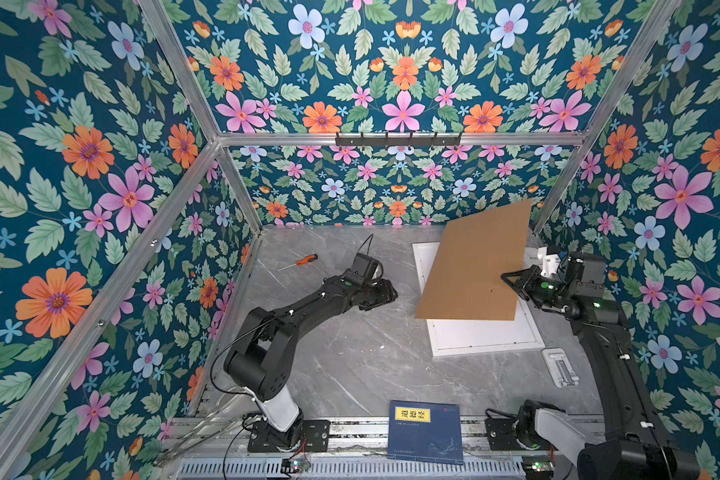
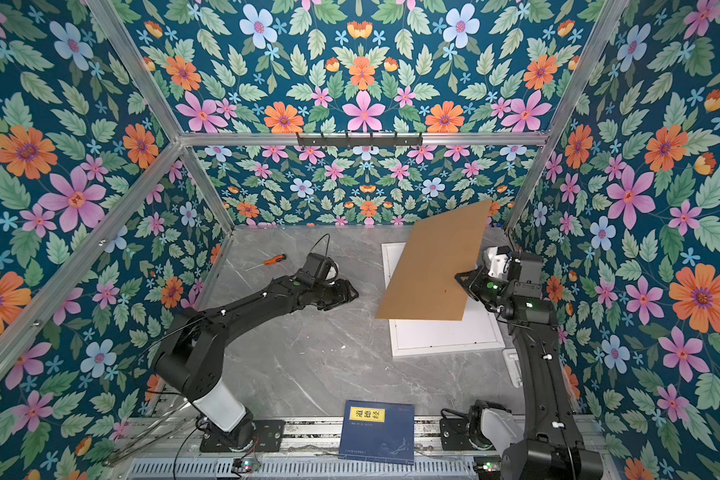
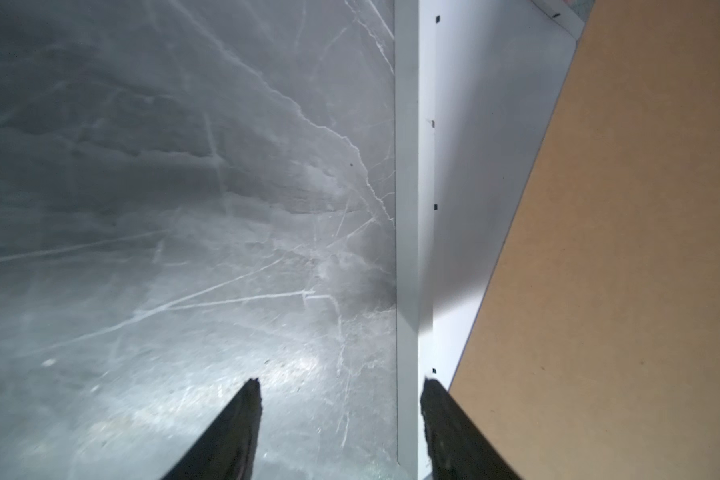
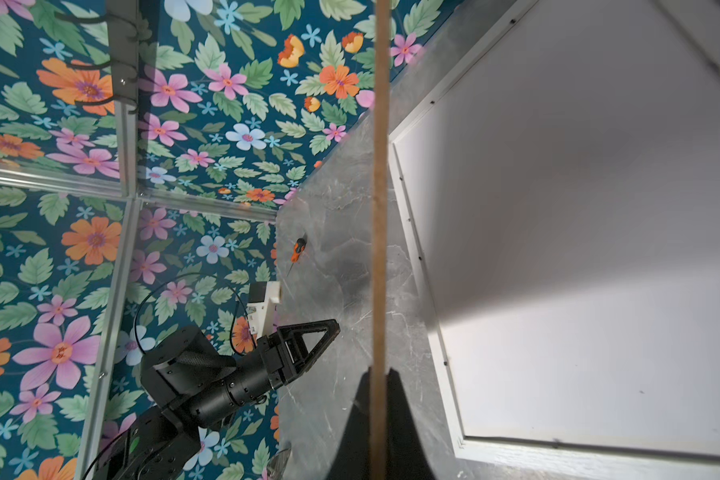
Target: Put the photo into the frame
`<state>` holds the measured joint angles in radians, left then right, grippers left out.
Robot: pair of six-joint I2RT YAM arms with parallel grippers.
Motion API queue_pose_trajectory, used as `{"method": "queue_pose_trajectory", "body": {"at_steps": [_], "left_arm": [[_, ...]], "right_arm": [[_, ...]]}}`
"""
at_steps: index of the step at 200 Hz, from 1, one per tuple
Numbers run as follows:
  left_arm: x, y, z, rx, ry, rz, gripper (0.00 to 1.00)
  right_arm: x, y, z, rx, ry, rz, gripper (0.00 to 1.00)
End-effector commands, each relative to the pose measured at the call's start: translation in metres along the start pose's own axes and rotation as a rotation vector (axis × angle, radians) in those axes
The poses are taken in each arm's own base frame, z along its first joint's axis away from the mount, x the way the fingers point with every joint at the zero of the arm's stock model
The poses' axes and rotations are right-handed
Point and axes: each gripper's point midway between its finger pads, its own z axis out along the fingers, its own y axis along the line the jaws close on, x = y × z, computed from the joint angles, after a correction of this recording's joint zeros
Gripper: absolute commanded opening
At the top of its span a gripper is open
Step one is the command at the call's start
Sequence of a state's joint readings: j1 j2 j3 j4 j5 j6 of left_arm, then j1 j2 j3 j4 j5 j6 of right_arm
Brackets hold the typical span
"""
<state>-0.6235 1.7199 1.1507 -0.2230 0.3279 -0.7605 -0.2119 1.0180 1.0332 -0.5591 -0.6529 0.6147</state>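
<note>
The white frame (image 1: 487,349) (image 2: 445,349) lies flat at the table's right, its inside showing plain white. The photo's printed side shows nowhere. A brown backing board (image 1: 474,266) (image 2: 433,266) hangs tilted above the frame, and my right gripper (image 1: 508,278) (image 4: 379,370) is shut on its right edge; in the right wrist view the board (image 4: 380,208) appears edge-on. My left gripper (image 1: 391,295) (image 3: 341,380) is open and holds nothing, just left of the frame's left rail (image 3: 406,208), low over the table. The board (image 3: 620,249) overhangs the frame beside it.
An orange-handled screwdriver (image 1: 304,260) lies at the back left of the grey marble table. A dark blue book (image 1: 427,432) with a yellow label sits at the front edge. A small white fixture (image 1: 560,368) lies right of the frame. Floral walls enclose three sides.
</note>
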Motion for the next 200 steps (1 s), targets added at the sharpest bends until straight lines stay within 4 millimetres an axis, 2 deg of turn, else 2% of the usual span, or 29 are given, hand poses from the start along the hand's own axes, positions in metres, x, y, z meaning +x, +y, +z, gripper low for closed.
{"method": "queue_pose_trajectory", "body": {"at_steps": [1, 54, 89, 164, 200], "left_arm": [[-0.001, -0.012, 0.018, -0.004, -0.031, 0.007, 0.63], [0.019, -0.040, 0.066, -0.014, -0.013, 0.051, 0.62], [0.024, -0.049, 0.084, -0.021, -0.010, 0.068, 0.59], [0.034, -0.048, 0.107, -0.058, 0.012, 0.080, 0.52], [0.038, -0.037, 0.114, -0.116, 0.040, 0.082, 0.46]], "right_arm": [[-0.012, -0.001, -0.016, 0.035, -0.092, -0.051, 0.00], [-0.034, -0.005, -0.049, 0.145, -0.302, -0.073, 0.00], [-0.039, -0.002, -0.051, 0.149, -0.317, -0.075, 0.00], [-0.037, 0.000, -0.051, 0.139, -0.310, -0.079, 0.00], [-0.036, 0.001, -0.050, 0.130, -0.302, -0.080, 0.00]]}}
